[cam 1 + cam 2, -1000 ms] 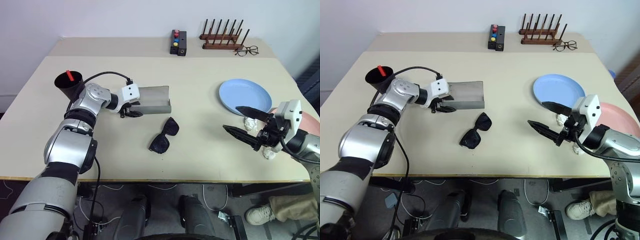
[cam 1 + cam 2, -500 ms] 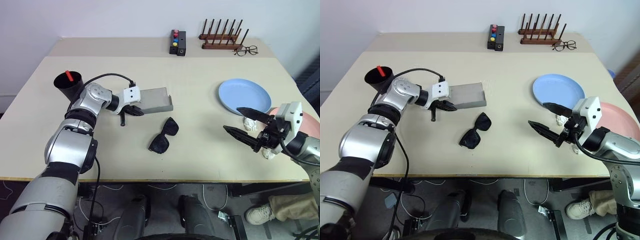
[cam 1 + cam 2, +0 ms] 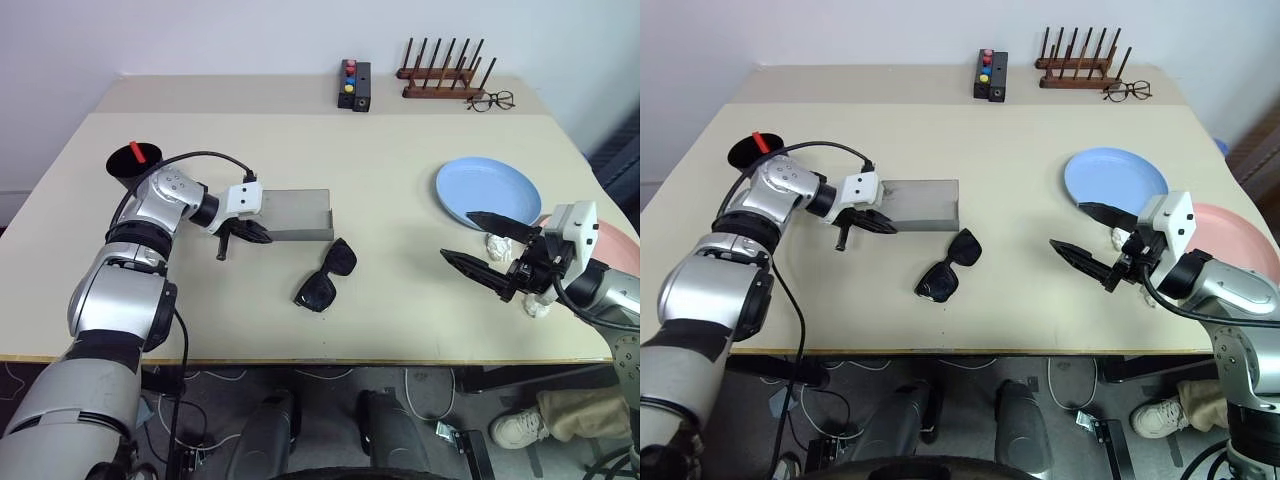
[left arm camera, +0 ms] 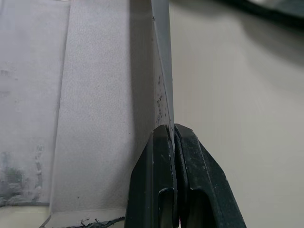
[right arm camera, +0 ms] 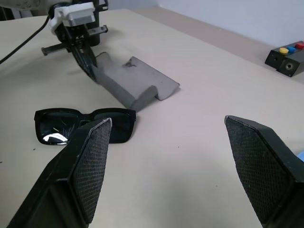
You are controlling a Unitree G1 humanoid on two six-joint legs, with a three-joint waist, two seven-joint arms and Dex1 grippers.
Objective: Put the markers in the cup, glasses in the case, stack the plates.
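The left gripper (image 3: 243, 232) is clenched on the thin lid edge of the grey case (image 3: 292, 213); that slim pinch could slip and the lid flop shut. The sunglasses (image 3: 326, 274) lie on the desk (image 3: 400, 160) just at the case's 5 o'clock, while the right gripper (image 3: 487, 250) hangs released at 3 o'clock.

Bright, even light falls from above on the table (image 3: 400, 200), so the shadows are short and soft: a faint one lies just under the left gripper (image 3: 243, 234) and another beneath the right gripper (image 3: 488, 250). A small white glint shows on a lens of the sunglasses (image 5: 84, 124) near the grey case. The head views are sharp throughout, while the left wrist view goes soft past the fingertips.
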